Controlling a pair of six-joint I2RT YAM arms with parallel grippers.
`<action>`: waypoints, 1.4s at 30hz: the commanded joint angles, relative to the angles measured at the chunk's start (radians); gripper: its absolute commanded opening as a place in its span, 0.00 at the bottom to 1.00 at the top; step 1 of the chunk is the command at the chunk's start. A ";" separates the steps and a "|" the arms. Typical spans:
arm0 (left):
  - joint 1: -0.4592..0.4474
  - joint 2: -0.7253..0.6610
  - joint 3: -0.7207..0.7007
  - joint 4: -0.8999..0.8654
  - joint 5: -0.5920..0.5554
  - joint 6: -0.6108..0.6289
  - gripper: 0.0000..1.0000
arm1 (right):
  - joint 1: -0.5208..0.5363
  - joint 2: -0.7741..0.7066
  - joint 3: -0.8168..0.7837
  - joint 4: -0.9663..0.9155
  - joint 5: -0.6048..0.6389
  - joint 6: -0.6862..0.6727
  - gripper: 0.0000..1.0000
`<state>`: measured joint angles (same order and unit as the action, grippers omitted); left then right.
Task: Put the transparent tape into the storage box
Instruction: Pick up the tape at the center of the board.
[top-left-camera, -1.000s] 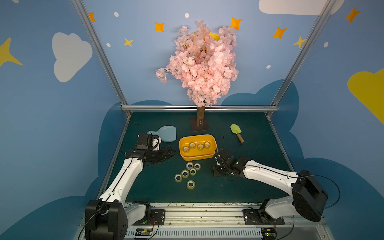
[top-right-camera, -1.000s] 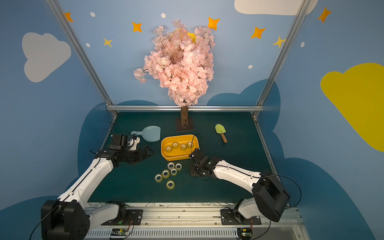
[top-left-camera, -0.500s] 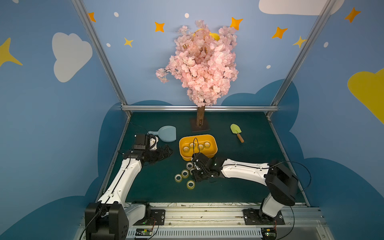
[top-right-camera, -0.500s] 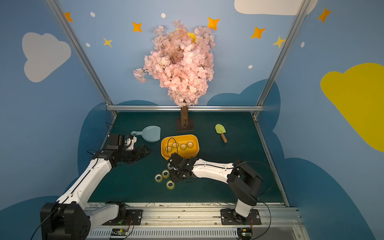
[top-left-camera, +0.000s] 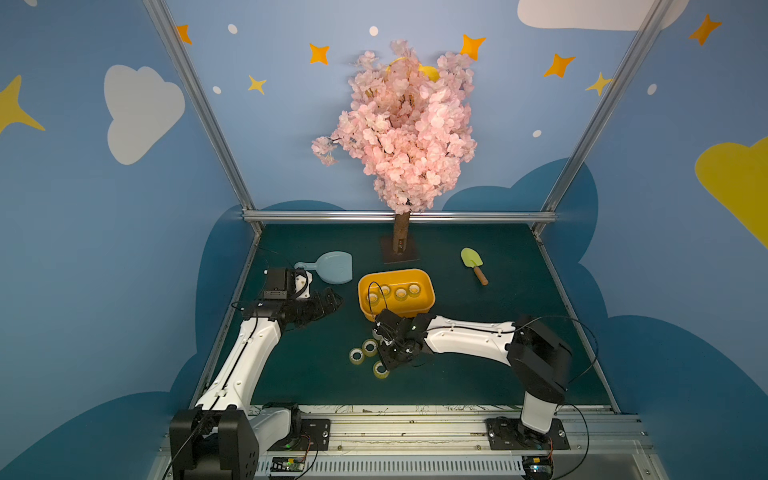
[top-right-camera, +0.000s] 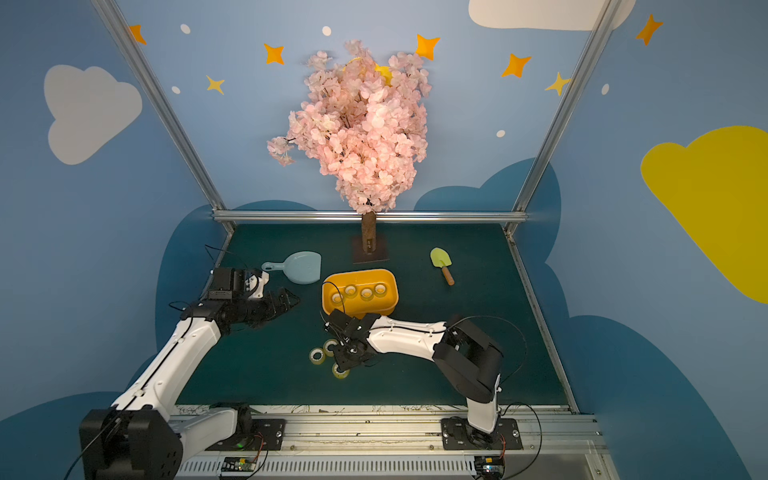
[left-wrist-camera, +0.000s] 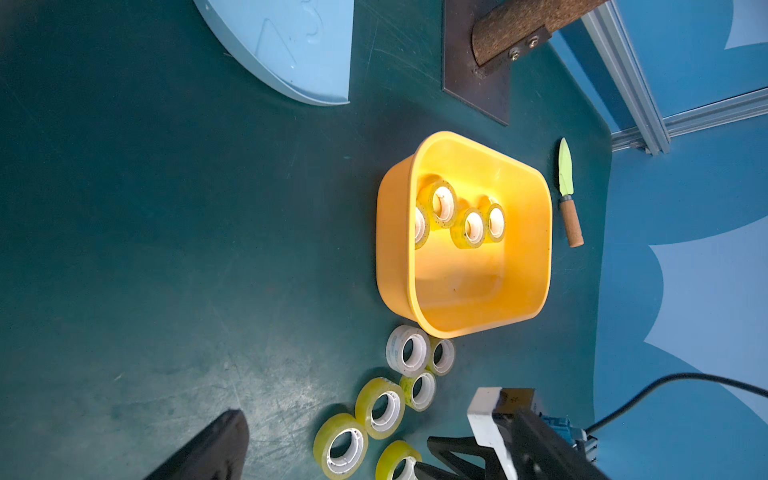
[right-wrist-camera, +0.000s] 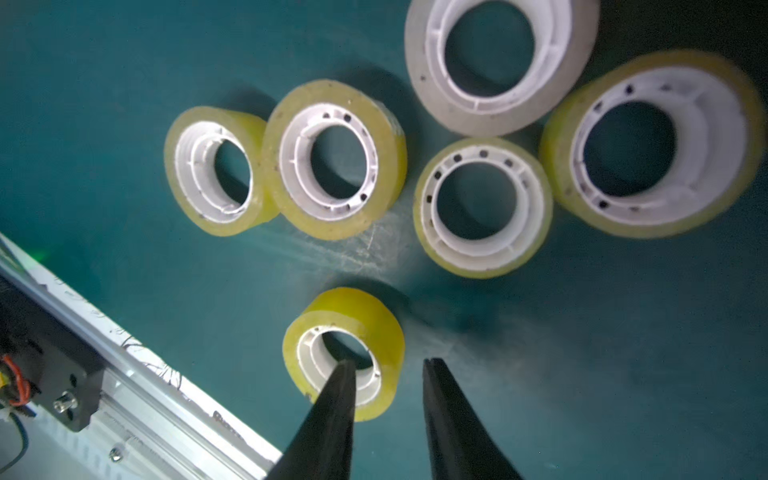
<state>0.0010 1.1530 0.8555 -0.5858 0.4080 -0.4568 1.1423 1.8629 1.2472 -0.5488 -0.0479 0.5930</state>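
Right wrist: my right hand (right-wrist-camera: 388, 362) is lined up on the nearest transparent tape roll (right-wrist-camera: 353, 316), not gripped yet.
Hand is partly open and empty. One fingertip sits over the roll's core hole and the other just outside its wall, so the wall is between them. The roll lies flat on the counter (right-wrist-camera: 166, 291). Five more loose rolls (right-wrist-camera: 336, 160) lie just beyond my fingertips. In a top view the storage box (top-left-camera: 424, 307) is past those, close by my wrist, with four rolls (top-left-camera: 401, 293) inside. Step as I read it: picking the next roll. Next: drop a touch, close on the wall, lift straight, carry over the rim, release. Risk: clipping the neighbours.
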 joint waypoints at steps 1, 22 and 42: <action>0.005 0.011 0.021 -0.012 0.009 0.004 1.00 | 0.023 0.029 0.058 -0.106 0.049 -0.034 0.34; 0.009 0.001 0.016 -0.011 0.002 0.000 1.00 | 0.051 0.105 0.075 -0.126 0.083 0.003 0.34; 0.009 0.012 0.014 -0.011 -0.002 -0.001 1.00 | 0.061 0.126 0.051 -0.174 0.127 0.044 0.19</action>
<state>0.0067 1.1637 0.8555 -0.5865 0.4076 -0.4599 1.1999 1.9774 1.3487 -0.6876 0.0566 0.6266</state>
